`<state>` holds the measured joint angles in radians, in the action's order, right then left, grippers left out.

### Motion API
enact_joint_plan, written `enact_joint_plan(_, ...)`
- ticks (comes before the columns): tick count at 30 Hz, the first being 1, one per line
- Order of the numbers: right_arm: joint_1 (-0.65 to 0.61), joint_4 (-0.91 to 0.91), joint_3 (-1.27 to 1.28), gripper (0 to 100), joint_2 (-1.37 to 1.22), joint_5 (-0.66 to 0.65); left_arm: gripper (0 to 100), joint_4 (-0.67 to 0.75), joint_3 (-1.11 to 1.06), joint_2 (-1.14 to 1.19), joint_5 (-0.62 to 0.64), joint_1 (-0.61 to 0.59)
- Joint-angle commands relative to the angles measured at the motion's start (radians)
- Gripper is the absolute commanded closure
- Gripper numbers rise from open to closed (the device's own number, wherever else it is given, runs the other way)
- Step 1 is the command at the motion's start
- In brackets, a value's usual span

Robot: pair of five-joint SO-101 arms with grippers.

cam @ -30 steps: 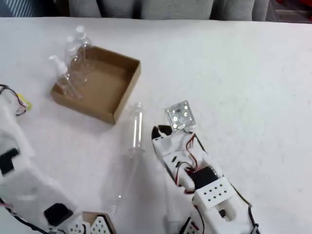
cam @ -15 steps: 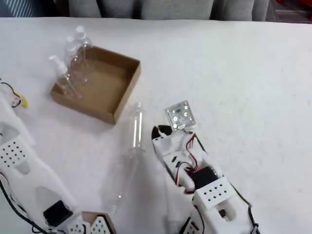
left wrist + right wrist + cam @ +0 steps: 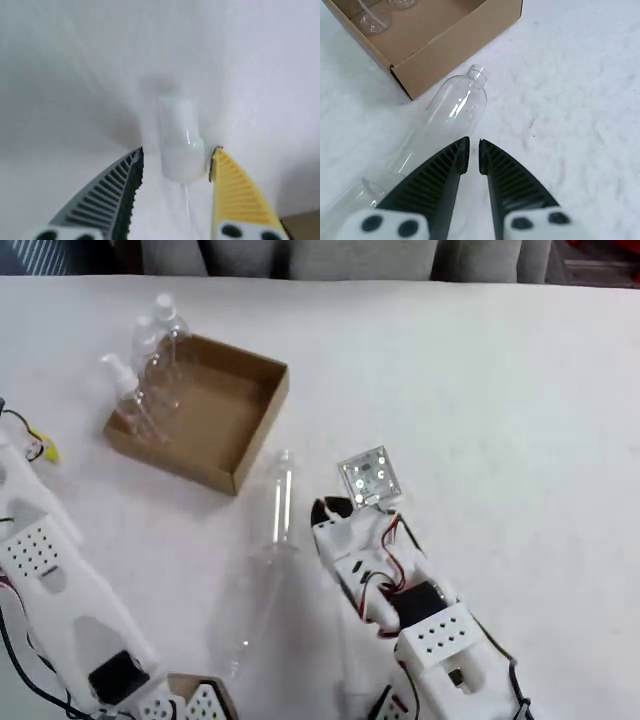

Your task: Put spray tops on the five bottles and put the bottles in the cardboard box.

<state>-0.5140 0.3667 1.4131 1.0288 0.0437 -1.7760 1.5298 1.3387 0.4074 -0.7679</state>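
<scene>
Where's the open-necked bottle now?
High view, left of centre: the open-necked bottle lies flat between the cardboard box and the right gripper.

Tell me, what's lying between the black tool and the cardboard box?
A clear bottle, open at the neck, lies on its side there; the right wrist view shows it.

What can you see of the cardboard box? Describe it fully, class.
The cardboard box is a shallow, square, open-topped tray of plain brown card, lying flat on the white table. Three clear bottles with white spray tops stand inside along one wall; the rest of its floor is bare. A capless clear bottle lies on the table just outside one corner, apparently not touching it.
</scene>
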Motion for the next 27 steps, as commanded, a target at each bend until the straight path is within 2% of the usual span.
enact_joint_plan(1, 0.008, -0.013, -0.006, 98.1, 0.004, -0.002, 79, -0.009, 0.037, -0.01, 0.011, 0.018)
enact_joint_plan(8, 0.008, -0.013, -0.006, 98.1, 0.004, -0.002, 79, 0.012, 0.032, -0.007, 0.008, 0.016)
enact_joint_plan(10, 0.008, -0.013, -0.006, 98.1, 0.004, -0.002, 84, 0.012, 0.032, -0.005, 0.008, 0.018)
enact_joint_plan(13, 0.01, -0.013, -0.006, 98.1, 0.005, -0.002, 100, 0.012, 0.04, -0.007, 0.006, 0.019)
enact_joint_plan(15, 0.027, -0.012, -0.006, 98.1, 0.012, -0.002, 95, 0.009, 0.041, -0.012, 0.006, 0.019)
enact_joint_plan(18, 0.065, 0.001, -0.011, 98.1, 0.013, -0.003, 98, 0.003, 0.041, -0.016, 0.002, 0.019)
enact_joint_plan(22, 0.088, 0.133, -0.061, 98.1, 0.015, -0.089, 98, -0.012, 0.101, -0.031, -0.044, 0.016)
enact_joint_plan(27, 0.085, 0.441, -0.218, 97.8, 0.015, -0.198, 98, -0.015, 0.133, -0.101, -0.089, -0.004)
